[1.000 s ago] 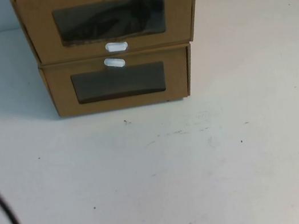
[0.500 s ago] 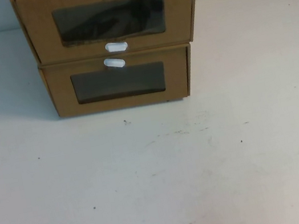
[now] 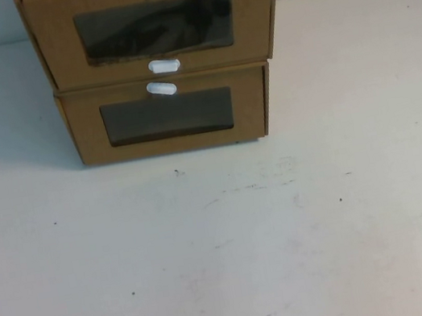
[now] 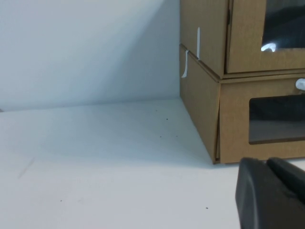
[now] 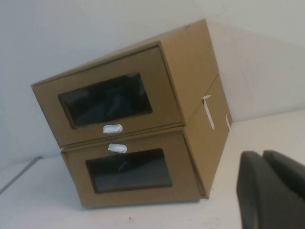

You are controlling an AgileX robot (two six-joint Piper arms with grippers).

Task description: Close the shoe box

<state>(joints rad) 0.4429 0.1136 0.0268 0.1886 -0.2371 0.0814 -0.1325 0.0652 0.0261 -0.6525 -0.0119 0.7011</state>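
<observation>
From the high view, two cardboard boxes are stacked at the counter's (image 3: 237,260) far edge, near its middle. The shoe box (image 3: 155,24) is the upper one, its white tab (image 3: 164,65) below the window; the lower box (image 3: 168,116) carries its tab above its window. The upper front looks flush or nearly so, so I judge the closing done or almost done. Neither arm shows here.

In the left wrist view, the left gripper (image 4: 271,193) hangs low over the counter well back from the stack, holding nothing; how wide its jaws stand I cannot tell.

In the right wrist view, the right gripper (image 5: 271,188) sits off the stack's right side, also empty, jaw gap unclear.

The risk: a push landing on the lower box, or off-centre, could shove the unanchored stack back or skew the upper box.
</observation>
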